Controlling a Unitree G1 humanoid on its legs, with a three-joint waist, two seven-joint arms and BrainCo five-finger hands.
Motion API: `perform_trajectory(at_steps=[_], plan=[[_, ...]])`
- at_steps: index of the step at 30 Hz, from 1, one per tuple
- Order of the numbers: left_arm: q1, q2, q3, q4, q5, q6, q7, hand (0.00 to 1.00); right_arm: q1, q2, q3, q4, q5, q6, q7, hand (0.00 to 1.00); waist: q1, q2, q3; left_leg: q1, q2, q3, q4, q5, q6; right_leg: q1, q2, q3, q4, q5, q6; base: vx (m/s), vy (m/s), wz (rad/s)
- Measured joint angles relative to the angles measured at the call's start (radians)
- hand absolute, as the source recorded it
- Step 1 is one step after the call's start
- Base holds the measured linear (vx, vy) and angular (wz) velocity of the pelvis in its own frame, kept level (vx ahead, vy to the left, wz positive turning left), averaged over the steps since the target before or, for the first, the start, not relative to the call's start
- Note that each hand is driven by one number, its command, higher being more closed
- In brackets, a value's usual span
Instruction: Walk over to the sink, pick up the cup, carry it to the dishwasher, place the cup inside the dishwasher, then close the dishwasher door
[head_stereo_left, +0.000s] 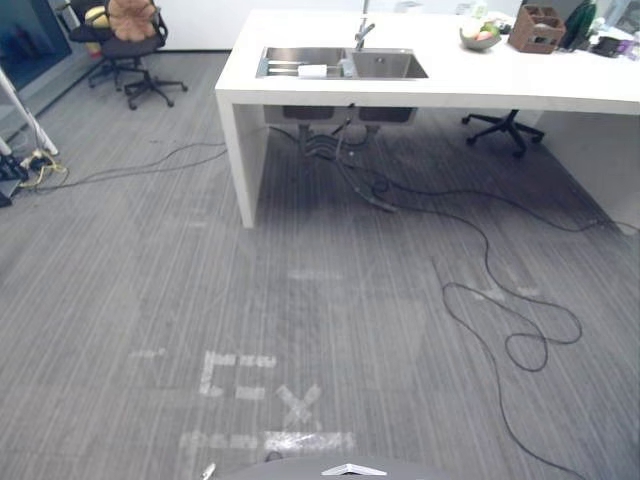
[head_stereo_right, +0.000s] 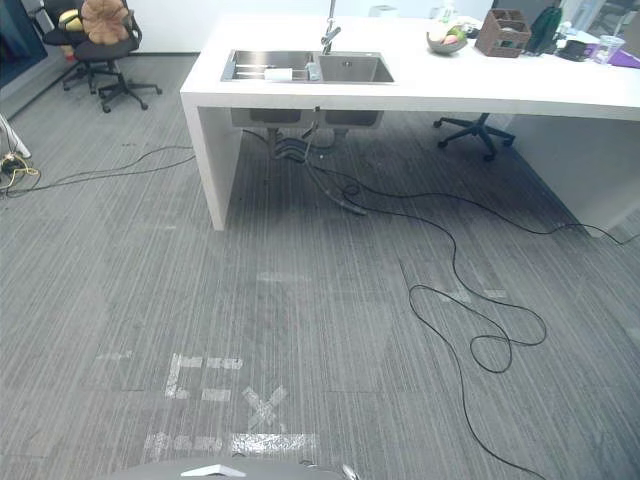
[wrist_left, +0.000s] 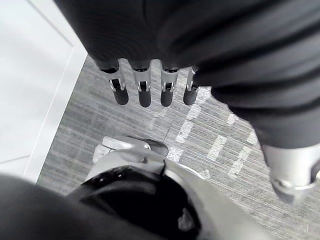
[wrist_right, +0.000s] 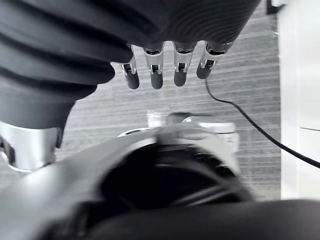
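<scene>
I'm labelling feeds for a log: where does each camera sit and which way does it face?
Left eye view: on the head, facing forward and down across carpet to the counter and sink.
Right eye view: beside it, same aim; both share counter, sink and tape marks.
Left wrist view: on the left wrist, looking along the open left hand at carpet.
Right wrist view: on the right wrist, looking along the open right hand at carpet.
</scene>
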Motion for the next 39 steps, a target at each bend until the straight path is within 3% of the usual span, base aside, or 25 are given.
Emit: perform_trajectory(at_steps=[3,6,13,17,22,28,33,34,36,39], plan=[[-0.021,0.005,-0.036,-0.009,0.010,-0.050,0.017,0.00,-0.069,0.002,0.004,-0.005,0.003,0.004,0.003,0.00,0.009,0.001,0.012,0.003,-0.001,-0.006,-0.001,0.000,0.000,0.011,-0.001,-0.012,-0.002,-0.003,0.005,0.00,-0.013,0.10],[-0.026,0.006,-0.064,-0.016,0.018,-0.072,0.021,0.00,-0.092,-0.002,0.027,-0.021,0.005,0.023,0.013,0.00,0.009,0.006,0.019,0.014,-0.003,-0.019,-0.007,-0.001,-0.002,0.024,-0.004,-0.024,-0.001,-0.008,0.009,-0.05,-0.007,0.15],[-0.037,0.010,-0.087,-0.017,0.018,-0.069,0.060,0.00,-0.099,-0.012,0.062,-0.021,0.023,0.024,0.055,0.00,0.007,0.005,0.020,0.013,-0.003,-0.017,-0.007,-0.004,-0.004,0.017,-0.005,-0.025,0.004,-0.012,0.012,-0.09,0.004,0.00],[-0.041,0.015,-0.107,-0.017,0.018,-0.073,0.065,0.00,-0.099,-0.016,0.070,-0.021,0.072,0.057,0.069,0.00,0.006,0.003,0.021,0.011,-0.005,-0.017,-0.008,-0.006,-0.001,0.015,-0.008,-0.024,0.003,-0.013,0.010,-0.03,0.006,-0.01],[-0.039,0.015,-0.108,-0.017,0.018,-0.120,0.090,0.00,-0.098,-0.013,0.070,-0.020,0.104,0.083,0.106,0.00,0.004,-0.005,0.018,0.009,-0.009,-0.014,-0.007,-0.010,0.005,0.018,-0.010,-0.024,-0.003,-0.007,0.018,0.02,-0.003,0.00],[-0.045,0.009,-0.118,-0.029,0.073,-0.201,0.155,0.00,-0.101,-0.009,0.078,-0.020,0.108,0.082,0.132,0.00,-0.002,-0.009,0.019,0.015,-0.011,-0.007,-0.007,-0.007,0.010,0.029,-0.010,-0.023,-0.013,-0.002,0.012,0.02,-0.008,0.00],[-0.047,0.001,-0.120,-0.056,0.020,-0.216,0.169,0.00,-0.108,-0.008,0.079,-0.021,0.141,0.078,0.133,0.00,-0.004,-0.005,0.020,0.033,-0.009,0.000,-0.007,-0.009,0.006,0.045,-0.008,-0.020,-0.013,-0.002,0.011,-0.03,-0.021,-0.03],[-0.048,0.000,-0.120,-0.060,0.014,-0.216,0.167,0.00,-0.109,-0.009,0.079,-0.023,0.142,0.068,0.133,0.00,-0.006,-0.003,0.019,0.035,-0.009,-0.003,-0.007,-0.011,0.007,0.043,-0.009,-0.022,-0.004,-0.008,0.011,-0.07,-0.019,0.04],[-0.047,-0.004,-0.120,-0.085,0.016,-0.217,0.165,0.00,-0.107,-0.011,0.078,-0.034,0.143,0.050,0.131,0.00,-0.008,-0.002,0.020,0.034,-0.011,-0.020,-0.007,-0.024,0.008,-0.009,-0.022,-0.026,0.109,-0.079,0.020,-0.07,-0.004,0.11],[-0.042,0.004,-0.120,-0.106,0.015,-0.224,0.167,0.00,-0.085,0.002,0.078,-0.070,0.172,0.030,0.098,0.00,-0.007,-0.022,0.026,0.047,-0.045,-0.030,-0.006,-0.040,0.029,-0.082,-0.084,-0.044,0.326,-0.199,0.047,-0.02,0.022,0.30]])
